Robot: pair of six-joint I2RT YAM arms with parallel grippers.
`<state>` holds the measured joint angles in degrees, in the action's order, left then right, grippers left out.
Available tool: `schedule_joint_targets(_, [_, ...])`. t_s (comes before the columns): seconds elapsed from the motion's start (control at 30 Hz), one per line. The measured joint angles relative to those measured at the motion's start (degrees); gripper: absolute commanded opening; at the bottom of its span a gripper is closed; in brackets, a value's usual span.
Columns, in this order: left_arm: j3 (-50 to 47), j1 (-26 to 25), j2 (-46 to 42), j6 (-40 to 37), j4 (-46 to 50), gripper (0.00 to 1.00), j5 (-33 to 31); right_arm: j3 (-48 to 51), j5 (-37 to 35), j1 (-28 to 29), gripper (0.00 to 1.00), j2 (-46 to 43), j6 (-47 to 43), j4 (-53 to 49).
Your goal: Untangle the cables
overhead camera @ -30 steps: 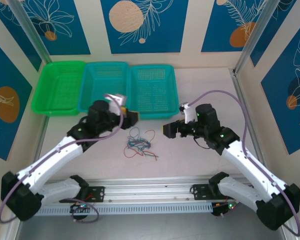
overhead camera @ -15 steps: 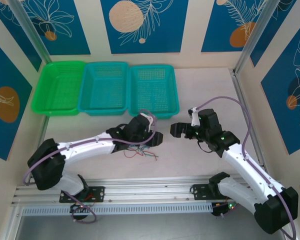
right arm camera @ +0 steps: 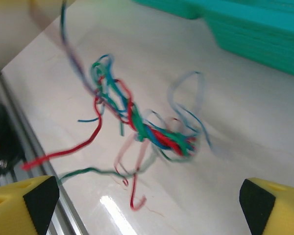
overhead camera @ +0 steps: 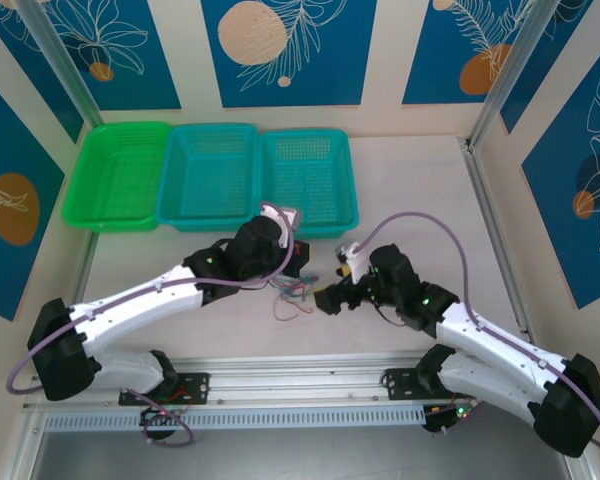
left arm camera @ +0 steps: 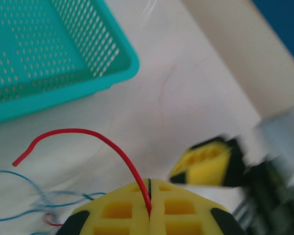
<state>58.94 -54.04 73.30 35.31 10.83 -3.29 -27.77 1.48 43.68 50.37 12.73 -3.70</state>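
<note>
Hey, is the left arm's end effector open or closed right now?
Closed. The left end effector has its yellow fingers pressed together, with the red wire pinched in the seam between them.

Bright, even; wrist cams blurry

The bench [right arm camera: 284, 147] is a pale, smooth, faintly veined surface with a soft gloss that catches a bright glint. The cables [right arm camera: 152, 129] look like thin wires in smooth plastic sheathing. The teal basket [left arm camera: 88, 88] is shiny perforated plastic. The left hand's [left arm camera: 150, 196] fingers [left arm camera: 117, 213] are matt yellow plastic with black corners. The rail [overhead camera: 300, 385] along the near edge is ribbed, dull grey metal.
</note>
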Motion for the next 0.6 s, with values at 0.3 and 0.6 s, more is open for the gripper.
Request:
schedule_joint_targets(0.3, [0.61,0.28,-2.89,0.22,0.83,0.0,4.39,2.14,-2.29,3.89,0.85,14.49,-11.74,25.46])
schedule_joint_targets(0.6, [2.14,1.14,-8.59,-0.44,0.74,0.0,7.34,-1.49,-2.97,3.96,0.09,28.39,-9.25,36.74])
